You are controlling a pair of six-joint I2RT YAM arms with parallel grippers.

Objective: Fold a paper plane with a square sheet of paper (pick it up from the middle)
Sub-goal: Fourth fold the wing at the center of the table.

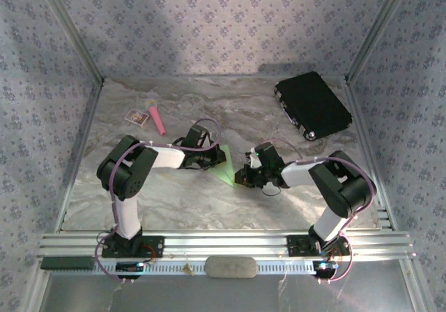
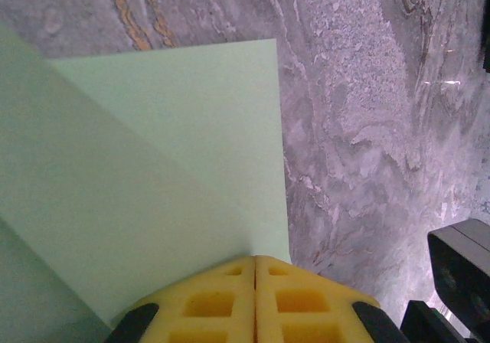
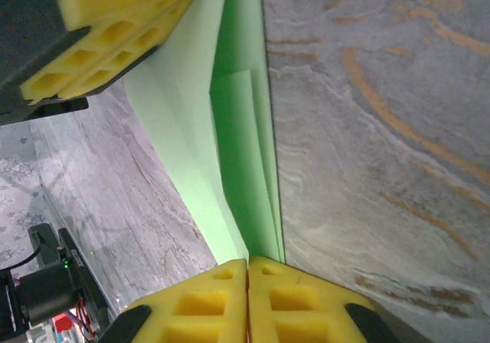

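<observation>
Left gripper (image 2: 254, 260) and right gripper (image 3: 247, 262) clamp the green paper (image 2: 176, 144); right wrist view shows layered folds.

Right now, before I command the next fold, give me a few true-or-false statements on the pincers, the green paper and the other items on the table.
1. The left pincer and the right pincer are both shut on the green paper. True.
2. The green paper is a flat, unfolded square. False: folded layers overlap, and from above it reads as a triangle.
3. The pink stick rests on the green paper. False: it lies apart, far left, beside the white card.
4. The black case sits at the far right of the table. True.
</observation>
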